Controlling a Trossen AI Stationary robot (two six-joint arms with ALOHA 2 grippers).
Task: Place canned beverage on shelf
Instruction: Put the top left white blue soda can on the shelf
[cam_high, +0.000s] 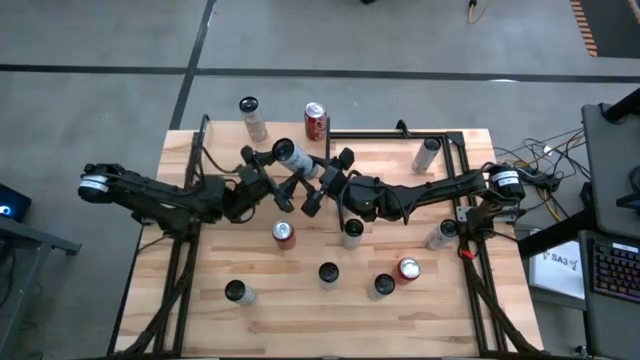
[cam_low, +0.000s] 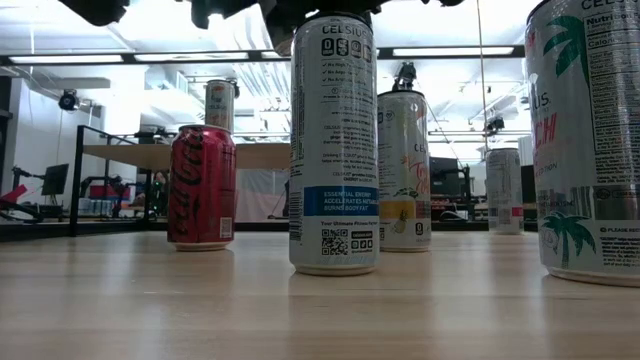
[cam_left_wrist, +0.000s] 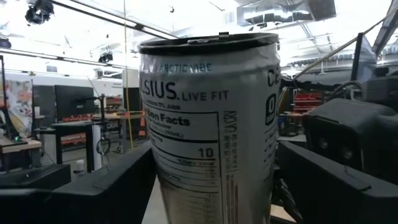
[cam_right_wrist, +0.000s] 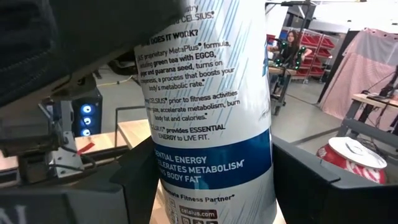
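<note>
I see the white Celsius can (cam_high: 292, 156) tilted in mid-air between both arms' fingers, near the back-left table edge, shelf (cam_low: 190, 155) of pale wood behind

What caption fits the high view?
Both grippers, left and right, meet around a white can above the table.

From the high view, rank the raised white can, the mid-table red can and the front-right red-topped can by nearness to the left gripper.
1. white can, right at the left gripper.
2. mid-table red can, just beyond it.
3. red-topped can, far front right.
</note>
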